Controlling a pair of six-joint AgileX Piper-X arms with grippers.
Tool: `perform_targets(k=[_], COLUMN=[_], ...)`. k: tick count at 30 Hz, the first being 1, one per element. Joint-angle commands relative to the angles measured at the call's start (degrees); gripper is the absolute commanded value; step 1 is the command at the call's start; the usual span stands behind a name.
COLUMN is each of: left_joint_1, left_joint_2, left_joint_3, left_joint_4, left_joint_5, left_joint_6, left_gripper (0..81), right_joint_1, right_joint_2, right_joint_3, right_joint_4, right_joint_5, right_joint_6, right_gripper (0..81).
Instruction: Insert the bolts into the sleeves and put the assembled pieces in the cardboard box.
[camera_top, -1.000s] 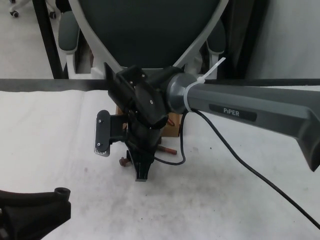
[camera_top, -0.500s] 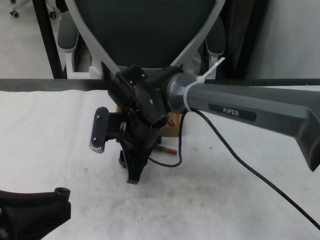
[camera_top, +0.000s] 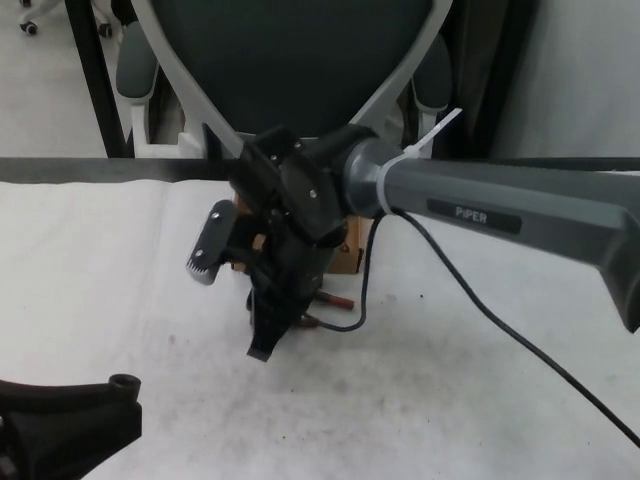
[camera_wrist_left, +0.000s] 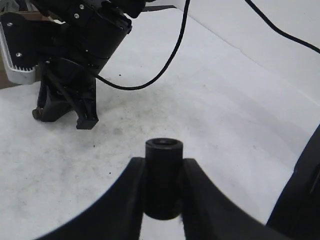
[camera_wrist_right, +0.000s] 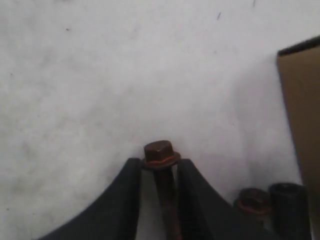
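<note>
Two bolts show, first bolt (camera_wrist_right: 161, 156) and second bolt (camera_wrist_right: 254, 201); two sleeves, first sleeve (camera_wrist_left: 164, 175) and second sleeve (camera_wrist_right: 289, 206); one cardboard box (camera_wrist_right: 302, 107)

Bolts, sleeves, box: two pieces held, two loose.
Black cylindrical metal sleeve (camera_wrist_left: 163, 184) upright, bore upward, clamped in left hand (camera_wrist_left: 163, 162); rust-brown hex-head bolt (camera_wrist_right: 160, 153) clamped below its head in right hand (camera_wrist_right: 159, 167); second rusty bolt (camera_wrist_right: 253, 201) just beside second black sleeve (camera_wrist_right: 289, 202), near brown cardboard box (camera_wrist_right: 301, 100).

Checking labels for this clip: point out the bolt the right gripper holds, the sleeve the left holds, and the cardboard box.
held bolt (camera_wrist_right: 161, 154), right wrist view, on its hex head.
held sleeve (camera_wrist_left: 164, 177), left wrist view, on its side wall.
cardboard box (camera_wrist_right: 305, 110), right wrist view, on its brown wall.
</note>
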Motion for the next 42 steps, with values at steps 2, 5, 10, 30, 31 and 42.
perform_targets(k=[2,5,10,30,31,42], left_joint_1=[-0.25,-0.25,-0.25,-0.25,-0.25,-3.8], left_joint_2=[-0.55,-0.55,0.04,13.34,13.62,18.51], left_joint_3=[-0.08,-0.08,-0.08,0.61,0.61,0.97], left_joint_4=[-1.87,-5.47,-9.77,-18.94,-19.32,-27.23], left_joint_5=[0.42,1.64,1.69,4.55,4.55,6.85], left_joint_6=[-0.05,-0.05,-0.05,0.44,0.44,0.44], left_gripper=[0.8,0.8,0.8,0.8,0.8,0.8], right_joint_1=[-1.27,-2.21,-2.69,-2.76,-2.76,-2.48], right_joint_2=[-3.96,-7.91,-15.15,-50.11,-51.58,-61.78], right_joint_3=[-0.42,-0.2,-0.03,37.9,40.06,61.5], right_joint_4=[0.59,-0.1,-1.42,-36.04,-38.85,-70.75], right_joint_5=[-3.53,-7.34,-9.59,-12.39,-12.39,-19.85], right_joint_6=[2.87,5.98,7.46,24.49,26.59,47.26], right_gripper=[0.2,0.2,0.2,0.2,0.2,0.2])
